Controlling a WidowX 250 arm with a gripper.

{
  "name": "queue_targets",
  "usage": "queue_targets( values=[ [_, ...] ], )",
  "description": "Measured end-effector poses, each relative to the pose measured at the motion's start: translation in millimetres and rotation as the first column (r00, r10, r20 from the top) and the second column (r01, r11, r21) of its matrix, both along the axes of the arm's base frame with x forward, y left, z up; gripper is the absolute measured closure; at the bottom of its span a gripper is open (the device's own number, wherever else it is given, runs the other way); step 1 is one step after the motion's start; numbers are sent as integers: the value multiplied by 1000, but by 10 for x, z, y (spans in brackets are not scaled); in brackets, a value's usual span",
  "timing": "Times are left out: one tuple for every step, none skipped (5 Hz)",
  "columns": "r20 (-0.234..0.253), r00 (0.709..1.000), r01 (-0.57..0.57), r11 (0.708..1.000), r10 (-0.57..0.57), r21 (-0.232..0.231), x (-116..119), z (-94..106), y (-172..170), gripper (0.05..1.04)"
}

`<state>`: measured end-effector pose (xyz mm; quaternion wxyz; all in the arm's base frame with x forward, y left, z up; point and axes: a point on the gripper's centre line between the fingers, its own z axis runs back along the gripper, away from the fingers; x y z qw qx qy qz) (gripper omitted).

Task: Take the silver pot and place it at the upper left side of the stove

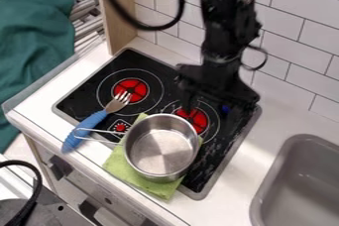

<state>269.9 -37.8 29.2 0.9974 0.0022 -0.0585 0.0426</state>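
Note:
The black gripper (217, 107) hangs over the right rear part of the stove, above and to the right of the pot, its two fingers spread apart with no object between them. An empty silver pot (161, 151) stands upright on a green cloth at the stove's front edge, its wire handle pointing left. The pot and the gripper look apart. At the stove's upper left, a red burner (130, 90) shows inside white rings on the black stove top (109, 79).
A fork with a blue handle (84, 129) lies left of the pot, its tines on the upper left burner. The green cloth (147, 184) extends over the stove's front edge onto the counter. A grey sink (298, 180) is at the right, a tiled wall (291, 46) behind.

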Motion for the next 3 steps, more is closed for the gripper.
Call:
queue_targets(
  values=[
    [-5,998,-57,998,57,7,-280,-79,50,73],
    [-49,993,-104,995,103,-3,-534,-240,67,73],
    [-68,991,-118,992,115,-34,-604,-397,31,73]
  ],
)
